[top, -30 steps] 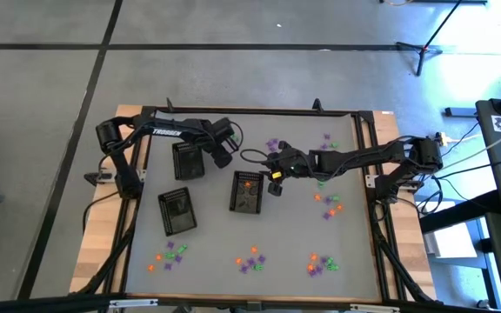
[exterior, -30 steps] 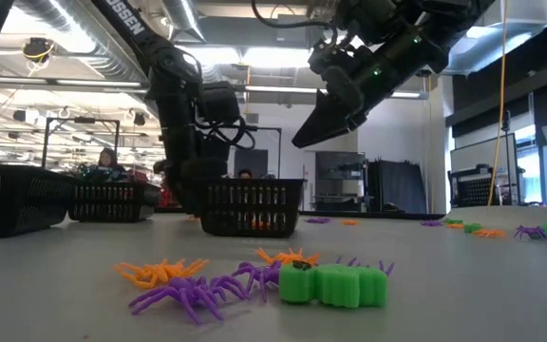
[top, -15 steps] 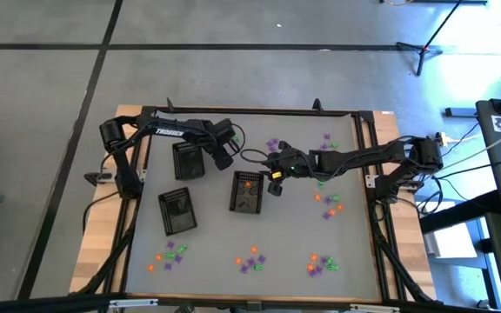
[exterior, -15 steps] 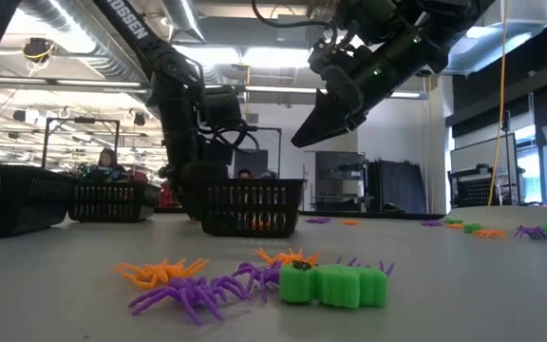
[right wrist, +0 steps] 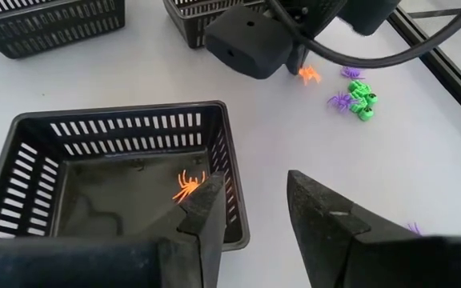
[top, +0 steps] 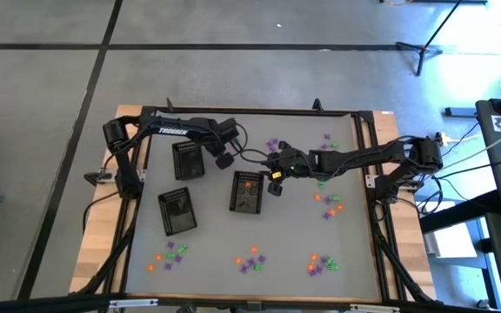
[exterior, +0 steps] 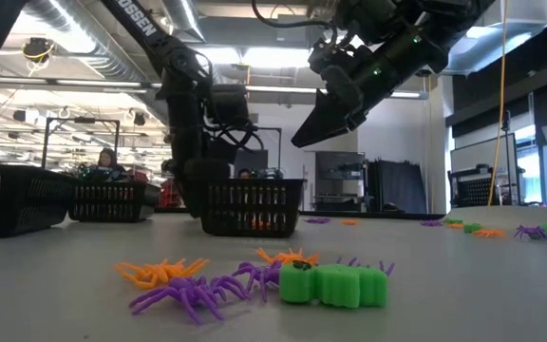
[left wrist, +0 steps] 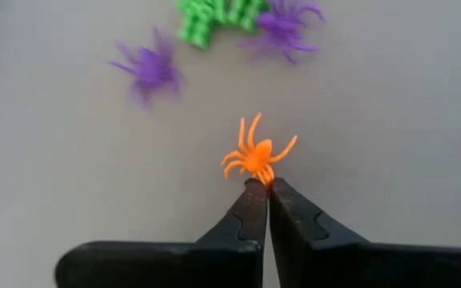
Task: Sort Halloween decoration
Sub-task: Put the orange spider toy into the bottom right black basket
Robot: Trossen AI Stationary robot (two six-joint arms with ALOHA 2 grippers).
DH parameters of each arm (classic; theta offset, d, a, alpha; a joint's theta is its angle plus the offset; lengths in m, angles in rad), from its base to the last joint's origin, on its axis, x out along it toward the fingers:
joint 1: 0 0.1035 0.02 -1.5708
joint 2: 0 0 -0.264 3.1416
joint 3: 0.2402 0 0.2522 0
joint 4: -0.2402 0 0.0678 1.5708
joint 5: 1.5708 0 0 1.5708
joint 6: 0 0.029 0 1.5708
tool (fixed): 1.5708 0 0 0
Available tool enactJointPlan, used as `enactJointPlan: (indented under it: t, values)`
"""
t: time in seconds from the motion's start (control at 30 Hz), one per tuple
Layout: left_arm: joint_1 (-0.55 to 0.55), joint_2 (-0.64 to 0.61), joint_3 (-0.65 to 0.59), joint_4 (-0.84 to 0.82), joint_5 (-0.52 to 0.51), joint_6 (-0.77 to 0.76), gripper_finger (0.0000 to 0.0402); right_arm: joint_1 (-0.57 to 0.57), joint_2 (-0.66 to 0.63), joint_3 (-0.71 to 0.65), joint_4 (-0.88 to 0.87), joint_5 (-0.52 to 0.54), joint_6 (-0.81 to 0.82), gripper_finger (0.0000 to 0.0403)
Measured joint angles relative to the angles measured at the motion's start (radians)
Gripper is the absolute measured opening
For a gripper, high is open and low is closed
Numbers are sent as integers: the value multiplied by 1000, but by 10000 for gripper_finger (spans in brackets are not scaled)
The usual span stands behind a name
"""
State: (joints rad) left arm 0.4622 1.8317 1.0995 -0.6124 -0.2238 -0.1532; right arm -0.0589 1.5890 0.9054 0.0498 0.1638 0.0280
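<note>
Sorting looks barely begun. My left pincer (left wrist: 261, 186) has its tips pinched together on the legs of an orange spider (left wrist: 256, 155), which lies low over the bare bench (top: 294, 226) near a purple spider (left wrist: 149, 67) and a green piece (left wrist: 206, 18); whether it is lifted clear or just touching the surface I cannot tell. My right pincer (right wrist: 254, 204) hangs with its fingers apart and nothing between them, just beside the rim of the middle tray (right wrist: 230, 172), which holds a single orange spider (right wrist: 187, 185). From above, that tray (top: 245, 192) shows one orange speck; the other two trays (top: 187, 160) (top: 177, 211) look empty as far as I can make out. Left to do, by my reckoning: nearly everything. Mixed clusters of orange, purple and green trinkets sit along the near edge of the bench (top: 170, 254) (top: 251, 258) (top: 321, 263), more near the right arm (top: 329, 203), and a few purple ones at the far side (top: 274, 144). Writing: white lettering on my left arm's upper link (top: 172, 131) appears to read TROSSEN; in the low view only part of the word shows (exterior: 142, 17). No other labels legible.
</note>
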Motion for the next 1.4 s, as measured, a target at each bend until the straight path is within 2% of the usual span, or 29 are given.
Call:
enactJointPlan:
  t: [0.13, 0.33, 0.63, 0.83, 1.03, 1.2, 1.4]
  values:
    - [-36, 0, 31, -46, -44, 6, 0, 0, 0, 0, 0, 1, 0, 133]
    - [-123, -2, 97, -89, -47, 33, 0, 0, 0, 0, -6, 62, -8, 133]
    - [-275, -5, 157, -115, -58, 94, 0, 2, -55, 0, -43, 68, -7, 133]
    - [-348, -45, 157, -137, -140, 51, 0, 82, -110, 0, -132, 107, 31, 133]
    - [-449, -148, 133, -114, -177, -30, 0, 216, -182, -67, -125, 237, 60, 133]
    - [-545, -248, 57, 33, -177, -46, 0, 308, -290, -139, -120, 352, 136, 133]
    - [-609, -277, -27, 360, -29, 3, 0, 398, -369, -228, -69, 443, 278, 133]
